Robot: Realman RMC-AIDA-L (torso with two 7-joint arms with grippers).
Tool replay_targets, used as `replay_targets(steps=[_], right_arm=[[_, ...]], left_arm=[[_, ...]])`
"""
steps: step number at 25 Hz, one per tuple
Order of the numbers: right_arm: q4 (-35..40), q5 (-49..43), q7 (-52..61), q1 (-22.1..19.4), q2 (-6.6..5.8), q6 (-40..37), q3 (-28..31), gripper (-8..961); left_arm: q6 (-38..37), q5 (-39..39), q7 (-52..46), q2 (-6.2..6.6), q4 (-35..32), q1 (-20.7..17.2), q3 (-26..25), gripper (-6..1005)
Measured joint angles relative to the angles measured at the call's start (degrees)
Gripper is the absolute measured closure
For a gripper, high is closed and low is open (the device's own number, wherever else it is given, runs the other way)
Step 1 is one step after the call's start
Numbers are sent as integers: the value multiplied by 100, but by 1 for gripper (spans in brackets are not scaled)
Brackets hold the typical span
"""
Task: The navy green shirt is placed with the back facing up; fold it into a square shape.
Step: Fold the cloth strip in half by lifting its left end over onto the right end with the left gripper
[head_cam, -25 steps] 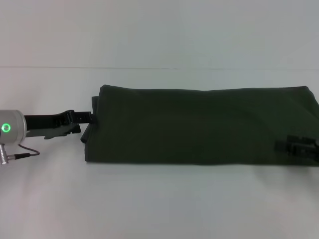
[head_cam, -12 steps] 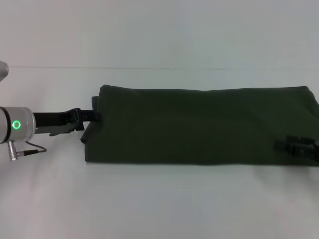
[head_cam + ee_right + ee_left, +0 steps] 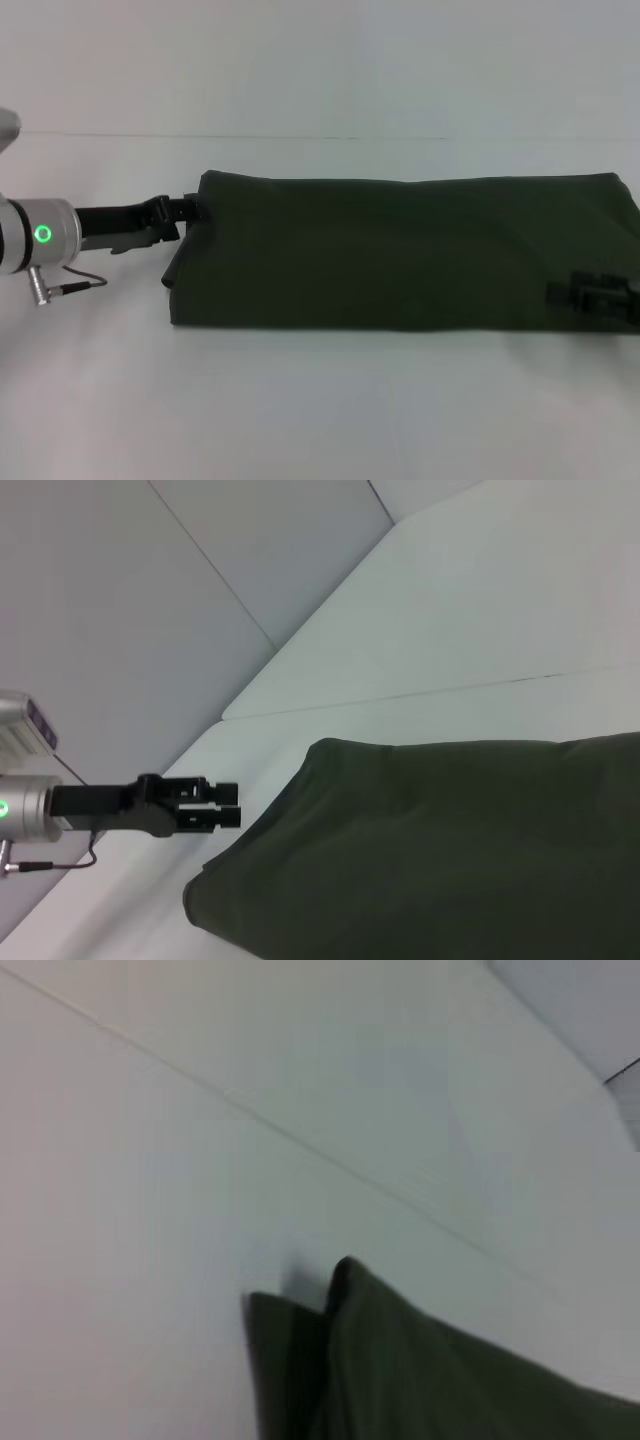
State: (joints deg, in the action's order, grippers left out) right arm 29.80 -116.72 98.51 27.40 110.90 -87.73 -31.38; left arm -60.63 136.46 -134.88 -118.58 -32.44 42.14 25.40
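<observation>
The left hand (image 3: pixel 192 210) has slid toward twelve o'clock along the navy green shirt's (image 3: pixel 400 250) nine o'clock edge.

White tabletop (image 3: pixel 320 400) fills view; it runs on toward 12 o'clock. Thin seam across it. Even, soft light.

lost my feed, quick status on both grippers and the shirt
Left gripper at the navy green shirt left end. Right gripper low at its right end. Shirt lies as long folded band, not square. Nothing in the way.

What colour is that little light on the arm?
Green light, clearest in the head view.
</observation>
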Motion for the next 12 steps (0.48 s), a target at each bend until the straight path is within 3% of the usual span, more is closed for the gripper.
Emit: replay_targets(steps=[4,12], right_arm=[[0,0,0,9,1,18,0,55],[0,0,23,46,10,64,0,55]], left_arm=[[-32,-193,36,-8,77,19,150,316],[722,-159,36,-169,313,69,778,316]])
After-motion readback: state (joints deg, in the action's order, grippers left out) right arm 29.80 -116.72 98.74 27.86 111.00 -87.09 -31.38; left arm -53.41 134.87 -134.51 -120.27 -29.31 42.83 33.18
